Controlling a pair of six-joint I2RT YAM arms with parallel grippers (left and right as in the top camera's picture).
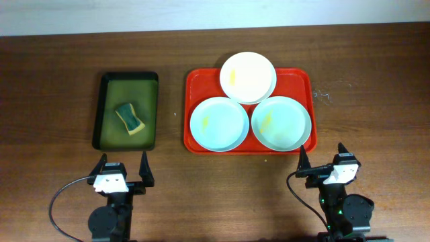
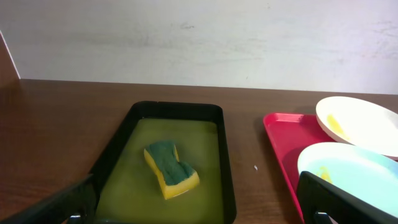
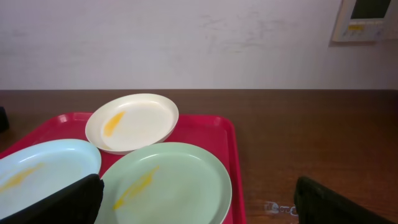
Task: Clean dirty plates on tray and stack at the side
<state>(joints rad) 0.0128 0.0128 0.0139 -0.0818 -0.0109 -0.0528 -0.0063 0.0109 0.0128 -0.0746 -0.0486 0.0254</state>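
The red tray (image 1: 195, 84) holds three plates, each with a yellow smear: a white plate (image 1: 248, 76) at the back, a pale blue plate (image 1: 219, 125) front left and a pale mint plate (image 1: 281, 123) front right. My left gripper (image 1: 123, 169) is open and empty near the front edge, below the dark tray. My right gripper (image 1: 322, 158) is open and empty just in front of the red tray's right corner. The right wrist view shows the mint plate (image 3: 168, 183), the white plate (image 3: 132, 122) and the blue plate (image 3: 43, 168) ahead of the gripper (image 3: 199, 205).
A black tray with a green bottom stands left of the red tray, with a green-and-yellow sponge (image 1: 130, 118) in it. It also shows in the left wrist view (image 2: 171, 169). A wall runs along the table's far edge.
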